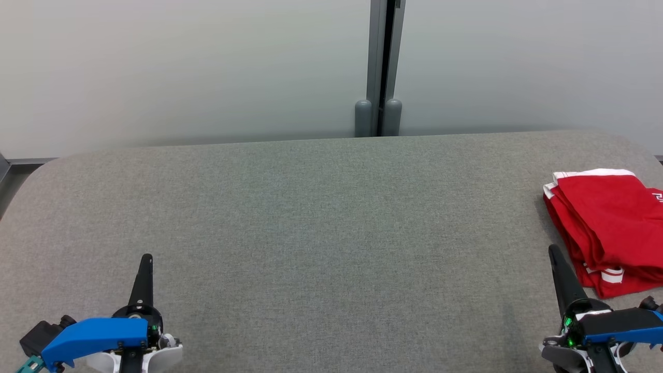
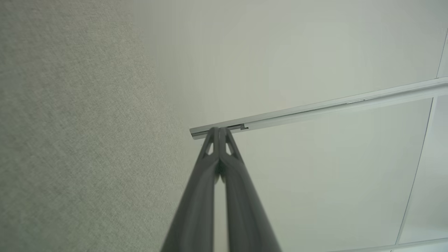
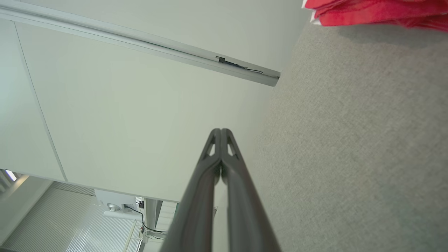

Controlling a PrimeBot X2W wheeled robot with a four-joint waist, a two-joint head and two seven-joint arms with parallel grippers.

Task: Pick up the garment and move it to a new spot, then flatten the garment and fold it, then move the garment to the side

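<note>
You have the grey fabric worktop (image 1: 321,217) spread wide in front of you, bare across its middle, with pale wall panels (image 1: 181,67) behind it. The red garment (image 1: 606,228) with white trim lies at the far right of the worktop as a layered, folded stack, and its right part runs past the edge of the head view. The edge you can see runs roughly near to far, slanting slightly. That placement reads as a garment already folded and set aside, though you should judge that for yourself.

Your right fingers (image 1: 557,259) are pressed together and hold nothing. They point up the worktop just beside the garment's near left corner, apart from the cloth. In the right wrist view the garment (image 3: 378,12) sits ahead and off to one side of the closed tips (image 3: 220,131). Your left fingers (image 1: 147,264) are also closed together and empty, well apart from the garment across the whole worktop, so any reach falls to your right arm
</note>
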